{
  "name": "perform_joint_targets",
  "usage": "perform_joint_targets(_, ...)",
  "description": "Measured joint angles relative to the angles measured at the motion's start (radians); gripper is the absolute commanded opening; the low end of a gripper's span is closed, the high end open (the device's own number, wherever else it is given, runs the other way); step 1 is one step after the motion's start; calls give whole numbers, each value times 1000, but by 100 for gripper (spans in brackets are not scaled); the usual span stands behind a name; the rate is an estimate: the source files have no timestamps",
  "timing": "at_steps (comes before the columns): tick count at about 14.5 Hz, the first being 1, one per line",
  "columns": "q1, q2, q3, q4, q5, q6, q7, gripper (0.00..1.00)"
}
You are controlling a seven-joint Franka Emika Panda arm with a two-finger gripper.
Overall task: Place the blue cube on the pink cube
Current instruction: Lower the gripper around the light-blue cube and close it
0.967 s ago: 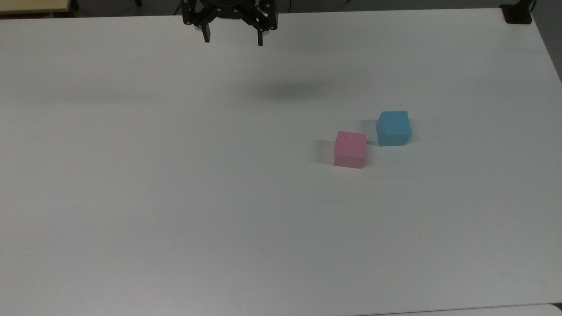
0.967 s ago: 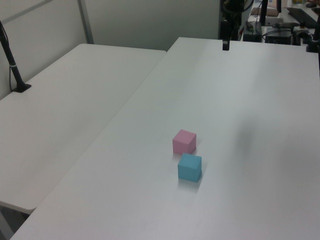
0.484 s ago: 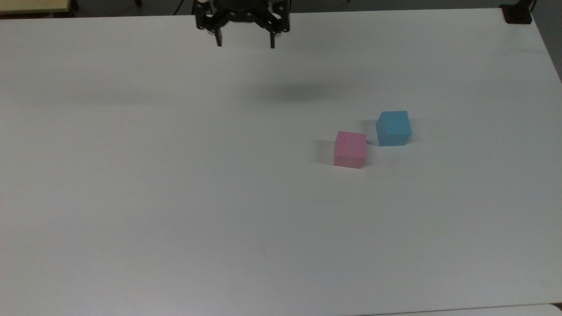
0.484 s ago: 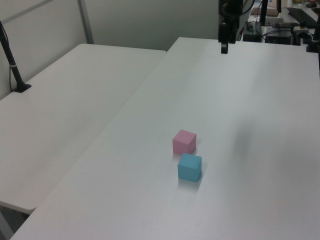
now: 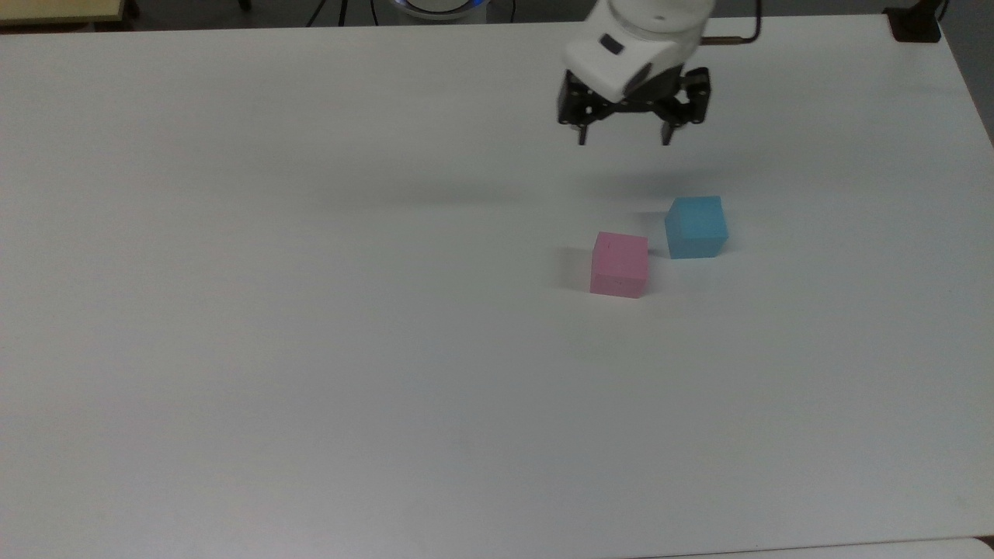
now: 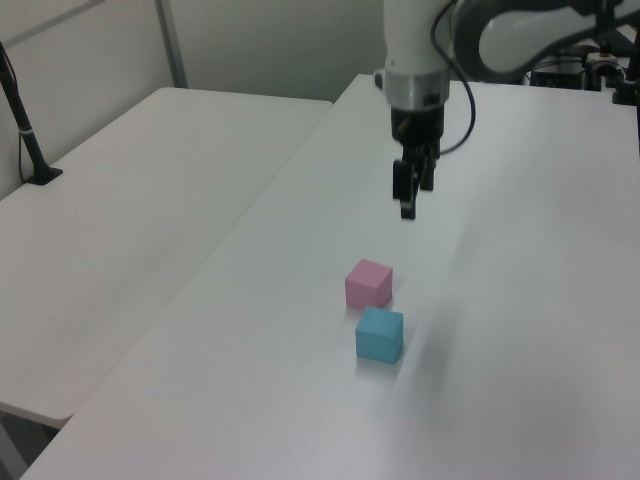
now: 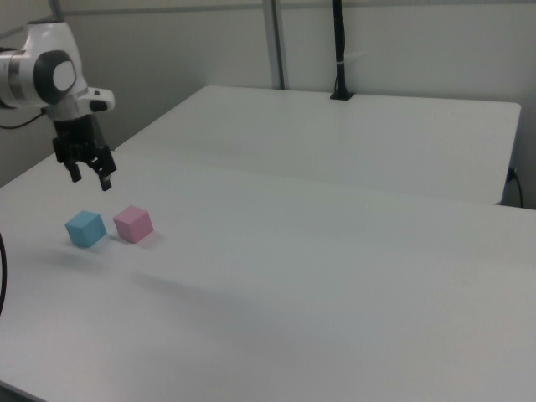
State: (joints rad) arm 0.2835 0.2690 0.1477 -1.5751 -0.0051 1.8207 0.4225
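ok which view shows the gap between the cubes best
The top view: the blue cube and pink cube sit clearly apart, corner to corner. The left view and the right view show them close together, the gap narrower.

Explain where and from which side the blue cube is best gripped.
Grip the blue cube from above, across two opposite side faces. It sits flat on the table, slightly turned, top bare; a small gap separates it from the pink cube, so choose faces clear of it.
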Motion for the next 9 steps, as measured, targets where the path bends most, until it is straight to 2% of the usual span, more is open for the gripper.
perform_joint_targets(5,122,120,1,-3,-2,117,88,100)
perform_joint_targets(9,152,216,0,-3,-65,218,157,100)
